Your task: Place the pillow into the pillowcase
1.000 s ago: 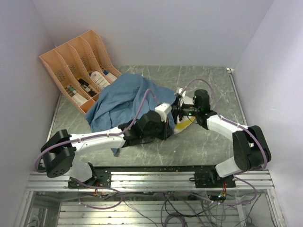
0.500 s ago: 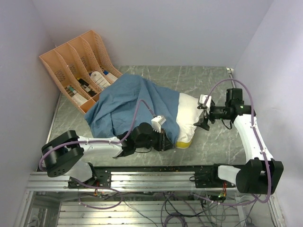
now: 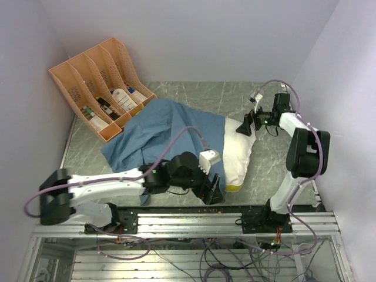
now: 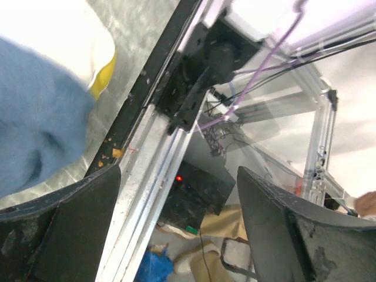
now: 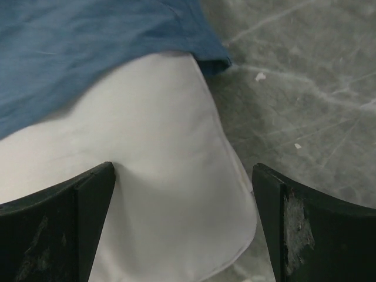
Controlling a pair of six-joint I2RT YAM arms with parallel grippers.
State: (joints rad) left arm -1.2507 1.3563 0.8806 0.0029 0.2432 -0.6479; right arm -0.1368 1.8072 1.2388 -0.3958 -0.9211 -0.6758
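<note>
Well, on the grey-green marbled table lies one wrinkled medium-blue fabric pillowcase, covering most of the one plump cream-white pillow, whose right end (yellow edge showing) sticks out. Both end effectors, left and right, stand apart, holding nothing. I'd grip the hem at both corners and draw it over evenly.

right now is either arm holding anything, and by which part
Nothing is held. The left gripper hangs open beside the pillowcase; the right gripper is open over the bare end of the pillow.
</note>
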